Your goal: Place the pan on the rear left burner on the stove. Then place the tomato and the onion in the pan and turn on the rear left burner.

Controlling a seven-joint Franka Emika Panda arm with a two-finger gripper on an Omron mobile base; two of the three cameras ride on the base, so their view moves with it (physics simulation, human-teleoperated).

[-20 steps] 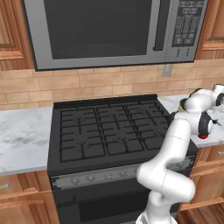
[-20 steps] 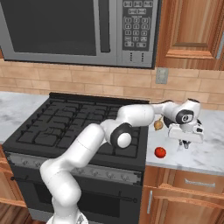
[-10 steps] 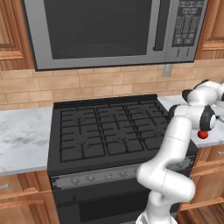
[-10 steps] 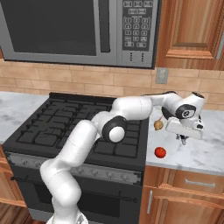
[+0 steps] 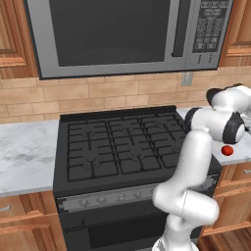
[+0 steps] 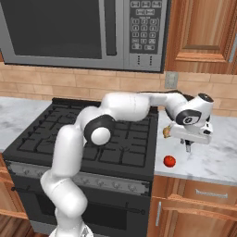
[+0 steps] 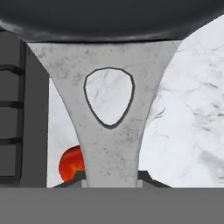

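The microwave (image 6: 83,32) keypad carries markings too small to read. The tool (image 7: 111,181) is closed tight on the pan (image 7: 109,65) by its silvery handle, held above the marble table (image 6: 208,157) right of the stove (image 5: 122,147). The tomato (image 6: 169,161) lies on the table below it.

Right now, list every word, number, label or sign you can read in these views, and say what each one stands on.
No text reads clearly.
Microwave keypad: rows of small buttons with marks, too small and blurred to read.
Stove knobs: no legible markings.
Wall outlet: no lettering to be seen.
Pan handle: bare speckled metal, no brand or stamp.
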